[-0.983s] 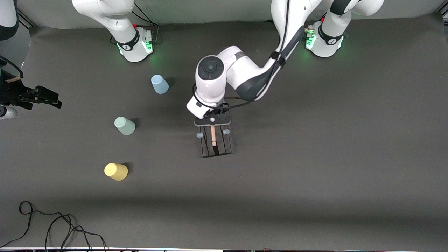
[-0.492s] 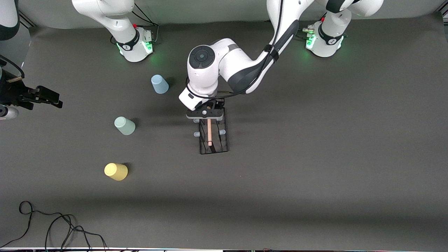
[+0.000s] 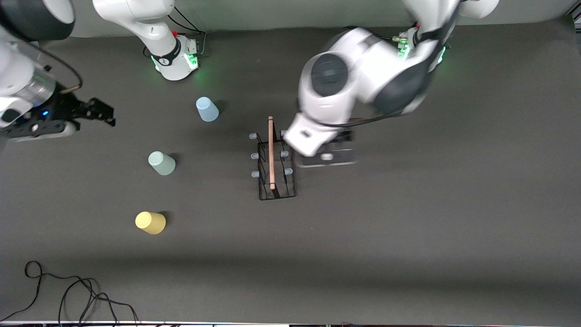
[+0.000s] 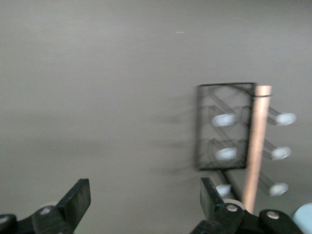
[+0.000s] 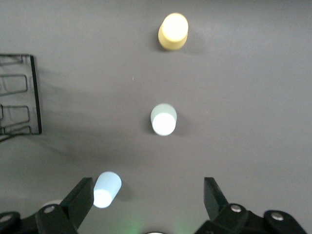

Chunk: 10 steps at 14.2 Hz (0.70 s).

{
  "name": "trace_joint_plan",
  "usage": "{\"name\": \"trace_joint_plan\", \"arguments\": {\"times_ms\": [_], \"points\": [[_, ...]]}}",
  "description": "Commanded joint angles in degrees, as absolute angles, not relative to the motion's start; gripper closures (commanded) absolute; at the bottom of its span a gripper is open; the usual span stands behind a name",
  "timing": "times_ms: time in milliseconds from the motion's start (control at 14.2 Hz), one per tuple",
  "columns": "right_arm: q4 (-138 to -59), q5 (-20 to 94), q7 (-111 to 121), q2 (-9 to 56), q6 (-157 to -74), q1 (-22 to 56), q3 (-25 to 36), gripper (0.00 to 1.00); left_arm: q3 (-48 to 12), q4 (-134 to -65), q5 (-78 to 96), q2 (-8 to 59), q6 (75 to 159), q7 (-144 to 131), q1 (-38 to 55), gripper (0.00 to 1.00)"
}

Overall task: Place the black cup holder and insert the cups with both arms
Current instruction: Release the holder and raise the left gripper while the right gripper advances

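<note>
The right gripper (image 3: 97,113) hangs with fingers apart over the table's right-arm end, above bare cloth (image 3: 408,227). Three cups stand upside down, well apart: yellow cup (image 3: 150,222) nearest the front camera, green cup (image 3: 161,163) next, blue cup (image 3: 207,109) farthest. The rack (image 3: 274,170) stands mid-table, free. Just beside it the left gripper (image 4: 141,207) hovers, fingers wide apart, holding nothing
</note>
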<state>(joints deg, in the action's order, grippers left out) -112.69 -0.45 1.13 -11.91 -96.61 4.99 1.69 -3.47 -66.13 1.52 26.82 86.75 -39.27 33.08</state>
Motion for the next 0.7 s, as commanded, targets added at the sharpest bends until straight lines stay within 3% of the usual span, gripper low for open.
{"name": "trace_joint_plan", "arguments": {"times_ms": [0, 351, 632], "points": [[-120.2, -1.2, 0.7, -16.0, -100.7, 4.9, 2.1, 0.0, -3.6, -68.1, 2.0, 19.7, 78.5, -28.1, 26.1, 0.01], [-136.2, -2.4, 0.8, -13.8, -122.2, 4.7, 2.2, 0.0, -3.2, -70.5, -1.4, 13.7, 73.2, -2.1, 11.8, 0.01], [-143.1, -2.4, 1.1, -6.2, -138.2, 4.5, 2.3, 0.0, -3.2, -80.3, -4.3, 9.1, 78.0, -0.1, 5.1, 0.01]]}}
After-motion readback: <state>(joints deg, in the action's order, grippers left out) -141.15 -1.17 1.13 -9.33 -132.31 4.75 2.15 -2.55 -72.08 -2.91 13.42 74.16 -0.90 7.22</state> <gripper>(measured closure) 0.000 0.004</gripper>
